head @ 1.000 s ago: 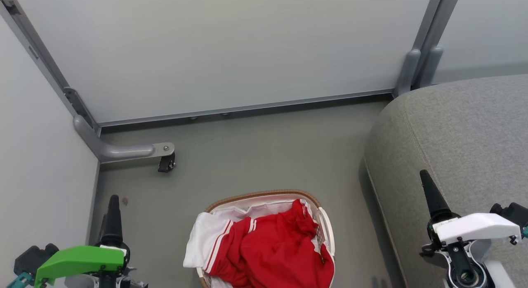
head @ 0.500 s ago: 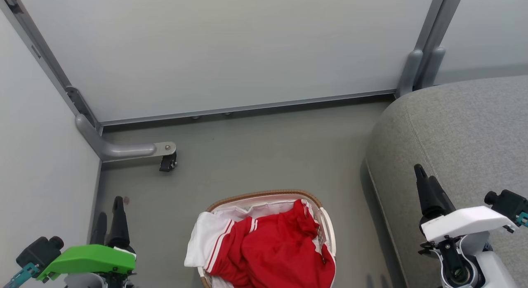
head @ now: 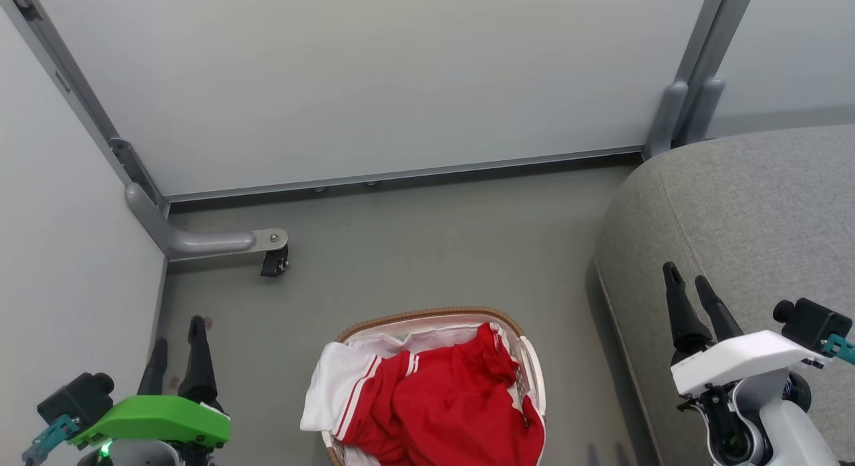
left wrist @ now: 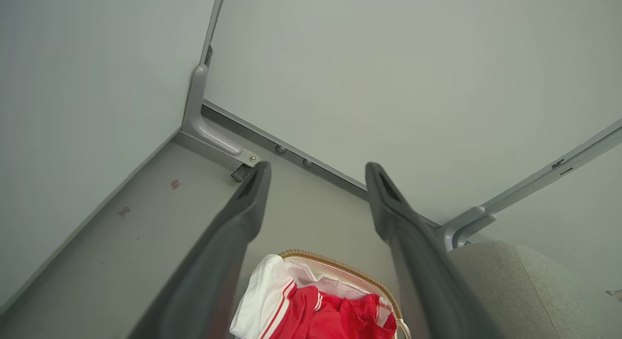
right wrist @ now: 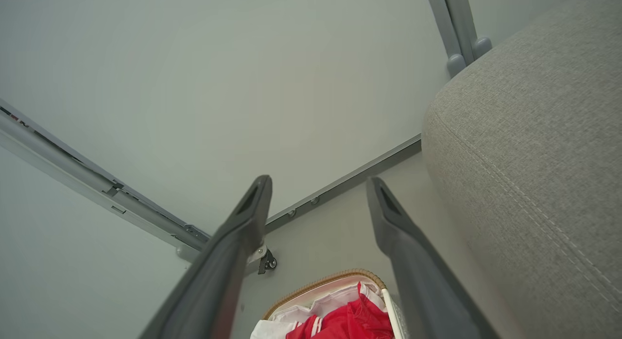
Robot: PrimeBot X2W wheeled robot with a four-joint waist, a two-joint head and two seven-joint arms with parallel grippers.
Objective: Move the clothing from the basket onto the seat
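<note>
While the clothing [head: 441,406] lies heaped in the basket [head: 427,314], both arms hang apart from it. The basket stands on the grey floor [head: 414,239] at the bottom middle of the head view, near the seat [head: 755,205], which rises on the robot's right. One garment's white panel with red-white striped trim hangs over the basket's left rim; plain red fabric fills most of the rest. The left jaws stand wide and empty at the lower left, over the floor beside the wall panel [head: 67,252]. The right jaws, equally wide and empty, hover over the seat's left side at the lower right. A small black caster [head: 272,262] sits on the floor beyond the basket
</note>
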